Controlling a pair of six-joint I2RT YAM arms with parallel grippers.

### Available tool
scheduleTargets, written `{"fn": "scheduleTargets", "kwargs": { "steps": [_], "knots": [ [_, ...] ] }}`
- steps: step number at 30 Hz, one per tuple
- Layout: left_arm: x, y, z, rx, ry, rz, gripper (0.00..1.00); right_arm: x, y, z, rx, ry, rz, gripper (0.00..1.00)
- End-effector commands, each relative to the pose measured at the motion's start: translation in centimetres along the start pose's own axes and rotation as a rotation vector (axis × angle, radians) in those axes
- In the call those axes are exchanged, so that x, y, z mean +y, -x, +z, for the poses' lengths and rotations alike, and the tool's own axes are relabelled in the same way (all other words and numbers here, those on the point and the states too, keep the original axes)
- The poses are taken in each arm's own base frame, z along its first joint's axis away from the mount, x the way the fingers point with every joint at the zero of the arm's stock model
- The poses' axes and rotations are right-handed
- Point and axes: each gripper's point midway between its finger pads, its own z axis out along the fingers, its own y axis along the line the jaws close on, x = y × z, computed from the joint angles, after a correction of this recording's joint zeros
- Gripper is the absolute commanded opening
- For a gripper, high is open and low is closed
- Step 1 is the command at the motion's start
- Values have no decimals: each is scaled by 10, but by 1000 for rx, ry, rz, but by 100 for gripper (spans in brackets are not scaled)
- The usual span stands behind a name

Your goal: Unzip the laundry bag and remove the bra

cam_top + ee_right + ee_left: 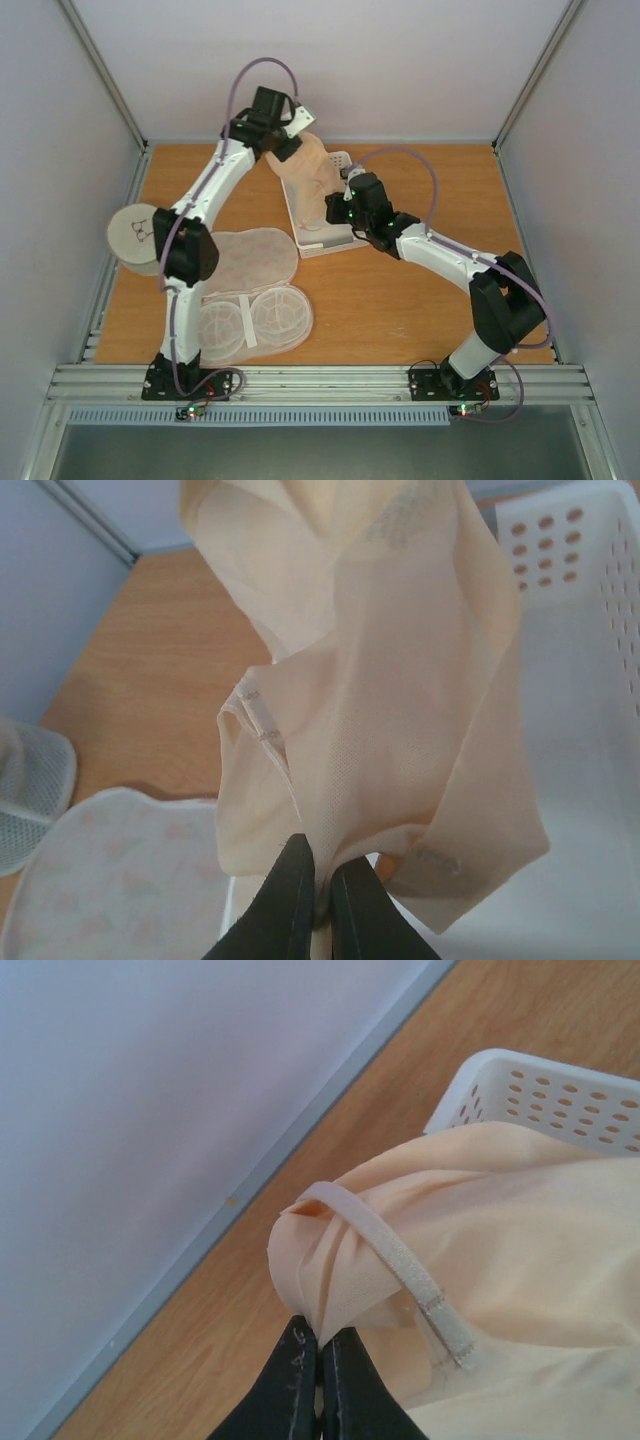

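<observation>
Black left claw and right claw pinching soft peach bra — sheer, crumpled, over perforated white basket

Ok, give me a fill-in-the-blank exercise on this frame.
Both arms' jaws are ___ on the peach-beige soft bra.
The white perforated plastic basket sits ___ the bra.
The cream peanut-shaped fabric laundry bag lies beside the ___ arm.
Missing words: shut; below; left.

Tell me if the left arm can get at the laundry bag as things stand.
Probably not yet: the left tool is shut on the bra; the laundry bag lies uncovered near its base.
</observation>
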Motion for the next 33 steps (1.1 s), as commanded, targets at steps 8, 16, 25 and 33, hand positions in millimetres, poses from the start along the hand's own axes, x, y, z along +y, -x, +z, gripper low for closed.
{"fn": "scheduleTargets", "kwargs": {
  "steps": [8,16,25,33],
  "knots": [
    [-52,-4,85,61,15,184,1,-43,-32,22,-37,-82,124,1],
    [-73,-14,125,93,28,266,1,-61,-54,32,10,-105,160,1],
    [-71,-20,148,101,73,302,2,-69,-48,29,-7,-148,143,18],
    [-67,-3,138,61,86,276,48,-69,-13,5,-100,-215,76,53]
  ]
}}
